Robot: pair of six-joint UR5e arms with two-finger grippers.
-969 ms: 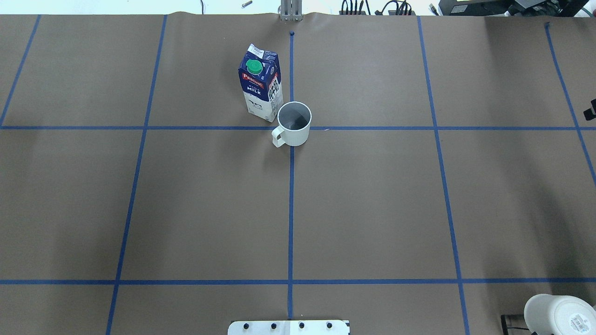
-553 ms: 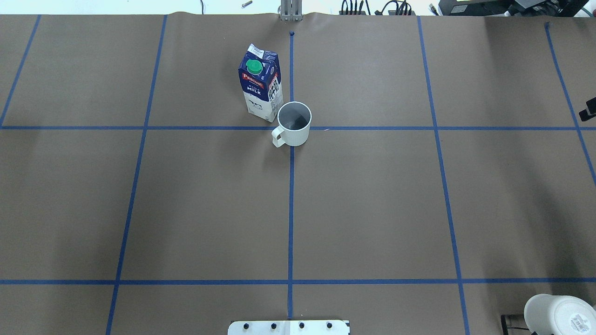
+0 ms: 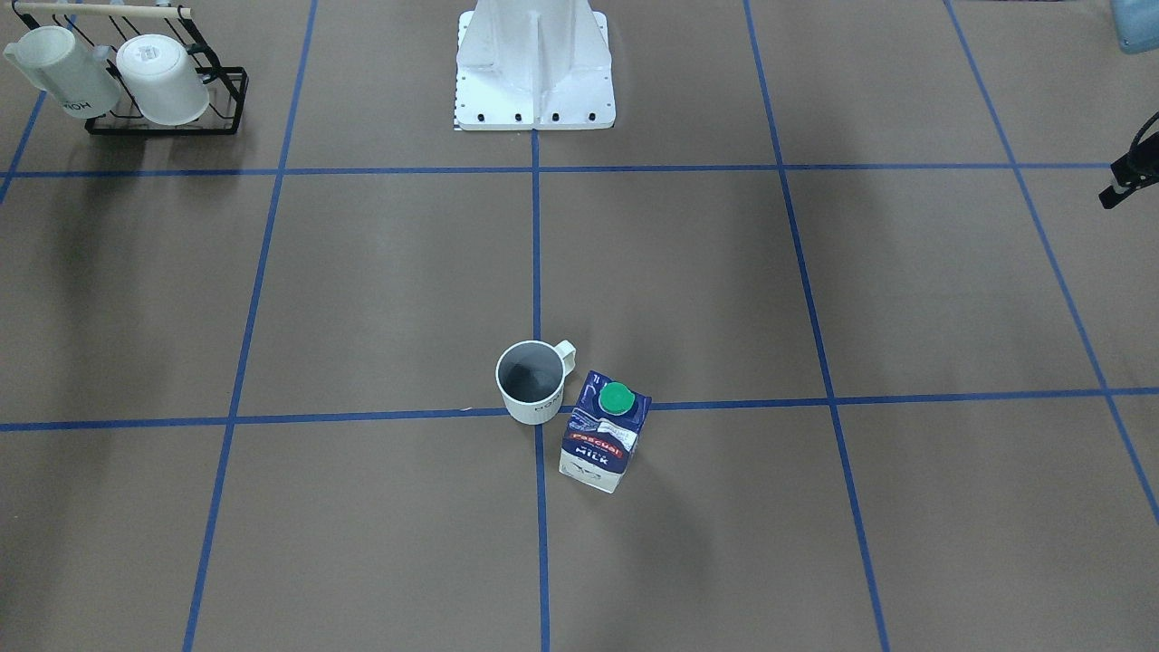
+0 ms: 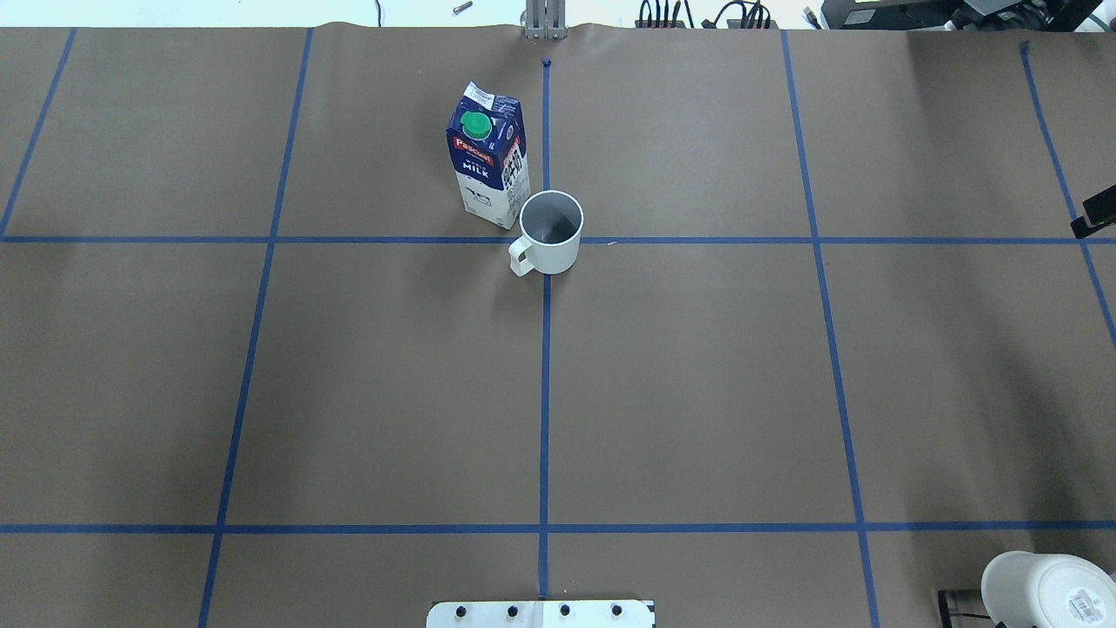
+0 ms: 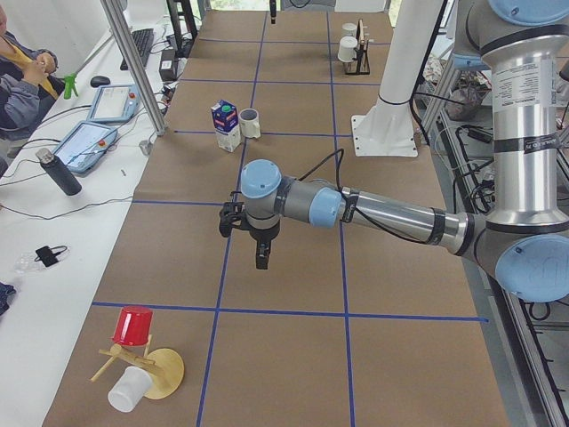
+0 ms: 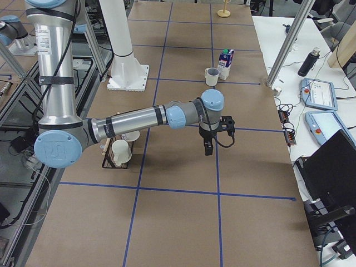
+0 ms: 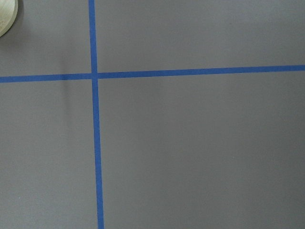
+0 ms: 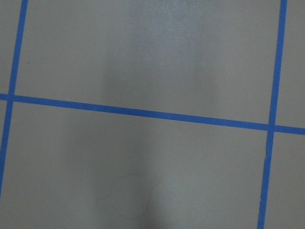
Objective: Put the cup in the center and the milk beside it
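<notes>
Upright on the crossing of blue tape lines [image 4: 697, 240] at table centre: small white loop-handled mug [image 4: 549, 234]. The blue-and-white gable-top milk carton [image 4: 488, 166] stands just beside it, possibly touching. Left gripper [image 5: 259, 256] and right gripper [image 6: 208, 148] hang well apart from both; can't tell if they're clenched or released.

Brown paper surface [image 7: 200, 152], flat. Two blue tape lines [image 7: 190, 72] cross at upper left. Pale rounded edge [image 7: 5, 19] in top-left corner.

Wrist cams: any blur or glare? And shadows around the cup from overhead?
Left wrist view: sharp, evenly lit, no glare. Right wrist view: slightly soft, pale patch at the top, dim shadow lower down. Overhead view: the cup and milk are crisp; the cup throws only a faint, diffuse shadow toward the lower left.
</notes>
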